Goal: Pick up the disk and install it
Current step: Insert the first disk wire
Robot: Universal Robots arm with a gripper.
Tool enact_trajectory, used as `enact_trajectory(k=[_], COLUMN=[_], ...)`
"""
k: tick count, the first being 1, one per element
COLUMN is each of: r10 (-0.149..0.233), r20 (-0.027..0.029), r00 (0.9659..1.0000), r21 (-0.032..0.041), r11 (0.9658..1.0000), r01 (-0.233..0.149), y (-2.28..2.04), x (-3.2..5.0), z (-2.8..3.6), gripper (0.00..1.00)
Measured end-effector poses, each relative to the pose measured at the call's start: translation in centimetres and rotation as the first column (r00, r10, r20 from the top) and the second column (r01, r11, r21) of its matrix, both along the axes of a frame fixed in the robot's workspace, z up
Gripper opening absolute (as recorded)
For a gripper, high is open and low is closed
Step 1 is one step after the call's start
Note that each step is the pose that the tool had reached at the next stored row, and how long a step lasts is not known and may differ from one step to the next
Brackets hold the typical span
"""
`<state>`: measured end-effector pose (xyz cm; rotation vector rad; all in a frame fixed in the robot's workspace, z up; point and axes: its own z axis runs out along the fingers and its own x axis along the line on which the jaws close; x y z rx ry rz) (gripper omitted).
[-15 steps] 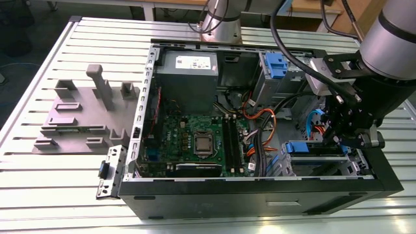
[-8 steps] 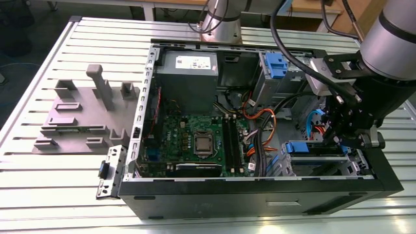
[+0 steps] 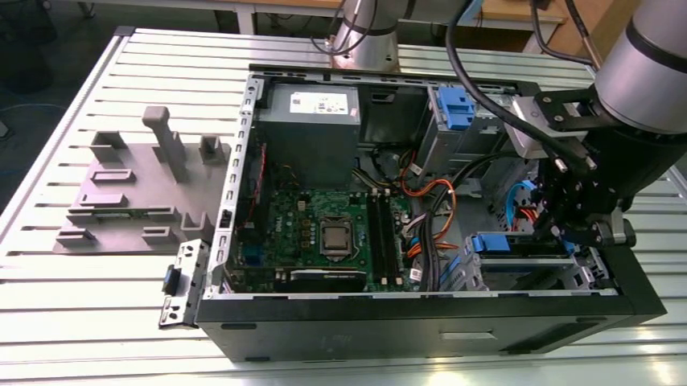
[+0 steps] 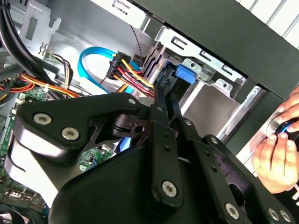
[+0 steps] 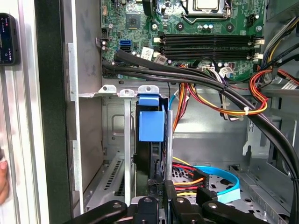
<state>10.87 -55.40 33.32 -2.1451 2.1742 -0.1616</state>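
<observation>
The disk (image 5: 150,140) sits edge-on in the metal drive bay (image 5: 120,140) at the corner of the open computer case (image 3: 429,322), its blue carrier rail toward the motherboard (image 3: 322,233). In the exterior view the disk (image 3: 504,245) lies directly below the gripper (image 3: 574,225). In the first wrist view the gripper (image 5: 161,198) is clenched on the disk's near edge. A person's hand (image 4: 275,154) rests outside the case.
</observation>
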Motion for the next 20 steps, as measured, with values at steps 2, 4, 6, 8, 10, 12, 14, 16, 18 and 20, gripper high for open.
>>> enact_trajectory(k=[2,4,6,8,10,12,14,16,18,20], r10=[-0.003,-0.006,-0.008,-0.011,-0.013,-0.015,-0.015,-0.016,-0.016,-0.016], r20=[0.0,-0.0001,0.0,0.0,0.0,0.0,0.0,0.0,0.0,-0.0001], r00=[1.0,1.0,1.0,0.9999,0.9999,0.9999,0.9999,0.9999,0.9999,0.9999], r21=[0.0,0.0,0.0,-0.0002,-0.0002,-0.0003,-0.0004,-0.0003,-0.0001,0.0], r11=[1.0,1.0,1.0,0.9999,0.9999,0.9999,0.9999,0.9999,0.9999,0.9999], r01=[0.003,0.006,0.008,0.011,0.013,0.015,0.015,0.016,0.016,0.016], y=[-0.04,-0.06,-0.08,-0.09,-0.1,-0.1,-0.11,-0.11,-0.1,-0.1], x=[0.0,0.0,0.0,0.0,0.0,0.0,0.0,0.0,0.0,0.0], z=[-0.01,-0.02,-0.04,-0.06,-0.09,-0.14,-0.19,-0.22,-0.24,-0.23], gripper=[0.17,0.17,0.17,0.17,0.17,0.17,0.17,0.17,0.17,0.17])
